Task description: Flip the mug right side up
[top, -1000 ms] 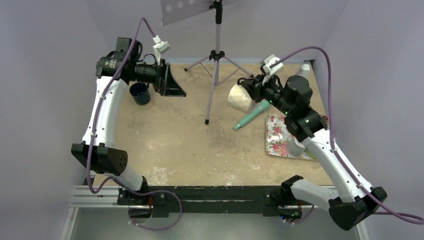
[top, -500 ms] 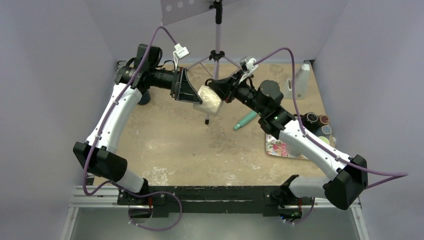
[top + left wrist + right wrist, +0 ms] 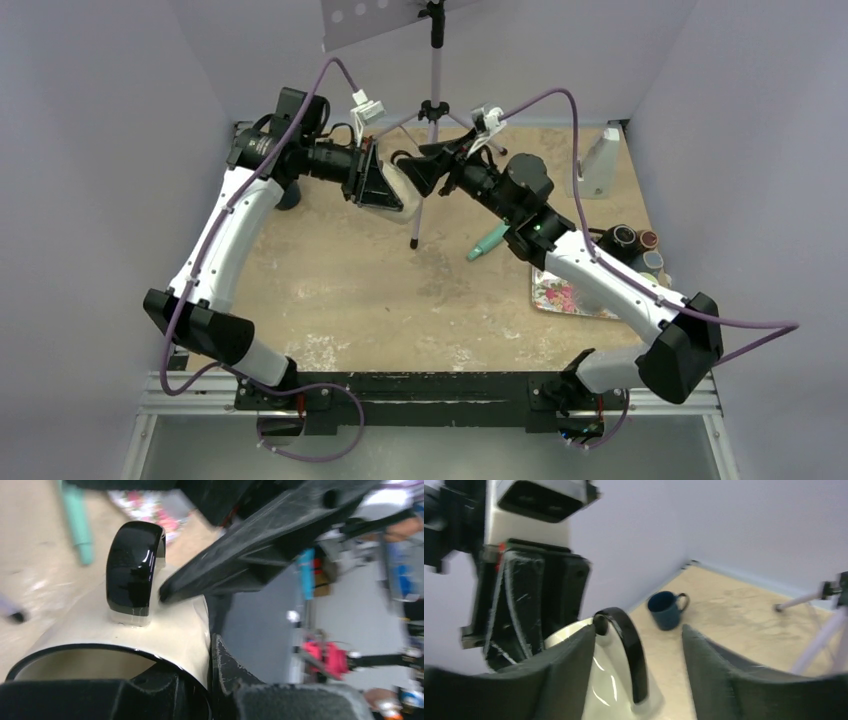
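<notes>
1. The sandy, speckled counter carries everything, with walls at 9, 12 and 3 o'clock.
2. The left arm reaches from 7 o'clock to 11 o'clock. The right arm reaches from 5 o'clock to 12 o'clock. They meet nose to nose at the far side.
3. A tripod stand stands at 12 o'clock. Seen from above, 1 of its legs runs toward the centre of the counter, passing just beside both grippers. It is the closest obstacle.
4. A floral tray lies at 4 o'clock, partly under the right arm.
5. A white container stands at 2 o'clock, well apart from the arms.
6. The mug, cream with a black rim and handle, is held up above the counter at 11 o'clock. It is tipped on its side with its mouth toward the left wrist.
7. The left gripper pinches the mug's wall at the rim.
8. The right gripper is spread, 1 finger on either side of the black handle. The finger on the rim side is close against the handle and the other stands clear of it.
9. A dark blue cup stands upright at 10 o'clock, near the left arm's wrist.
10. A teal tool lies at 3 o'clock, just off centre, beside the right arm.
11. Small round jars cluster at 3 o'clock by the edge.
</notes>
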Controlling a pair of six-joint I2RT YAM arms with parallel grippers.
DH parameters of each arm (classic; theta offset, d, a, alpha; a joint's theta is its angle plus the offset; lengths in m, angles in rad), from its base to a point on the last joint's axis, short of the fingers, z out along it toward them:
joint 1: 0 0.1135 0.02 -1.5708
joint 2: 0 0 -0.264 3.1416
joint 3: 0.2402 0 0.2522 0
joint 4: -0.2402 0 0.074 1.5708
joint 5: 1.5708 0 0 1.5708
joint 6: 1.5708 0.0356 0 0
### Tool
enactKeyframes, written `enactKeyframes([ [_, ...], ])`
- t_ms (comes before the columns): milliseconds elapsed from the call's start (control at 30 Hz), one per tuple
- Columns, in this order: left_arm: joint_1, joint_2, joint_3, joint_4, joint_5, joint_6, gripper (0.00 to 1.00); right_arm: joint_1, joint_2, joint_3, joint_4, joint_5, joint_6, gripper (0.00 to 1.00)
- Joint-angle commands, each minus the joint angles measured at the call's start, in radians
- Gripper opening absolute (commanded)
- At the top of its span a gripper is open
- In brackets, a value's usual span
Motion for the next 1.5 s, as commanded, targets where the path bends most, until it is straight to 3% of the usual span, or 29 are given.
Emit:
enactKeyframes([
  [0,0.002,-0.041,0.128,-0.279,-0.540,0.382,0.00,-0.007,-0.074,0.111,-0.190,0.184,-0.065,0.94],
  [67,0.019,-0.041,0.078,-0.295,-0.796,0.486,0.00,-0.008,-0.099,0.112,-0.287,0.250,-0.108,0.99],
  [133,0.066,-0.025,0.007,-0.288,-0.943,0.559,0.00,-0.011,-0.118,0.111,-0.375,0.313,-0.154,0.99],
  [367,0.292,0.178,-0.094,-0.173,-1.193,0.661,0.00,-0.023,-0.133,0.128,-0.631,0.504,-0.253,0.99],
  [700,0.421,0.315,-0.238,0.029,-1.207,0.711,0.00,-0.079,-0.229,0.027,-0.689,0.596,-0.242,0.99],
  [900,0.448,0.357,-0.304,0.127,-1.095,0.748,0.00,-0.220,-0.264,-0.018,-0.803,0.593,-0.313,0.99],
  [1100,0.456,0.390,-0.336,0.146,-1.013,0.770,0.01,-0.303,-0.180,0.002,-0.989,0.655,-0.438,0.99],
  [1267,0.458,0.341,-0.342,0.135,-0.987,0.770,0.47,-0.388,-0.075,-0.020,-1.062,0.710,-0.611,0.96],
  [1467,0.457,0.234,-0.267,-0.043,-0.949,0.801,0.60,-0.427,0.124,-0.008,-1.162,0.778,-0.952,0.92],
])
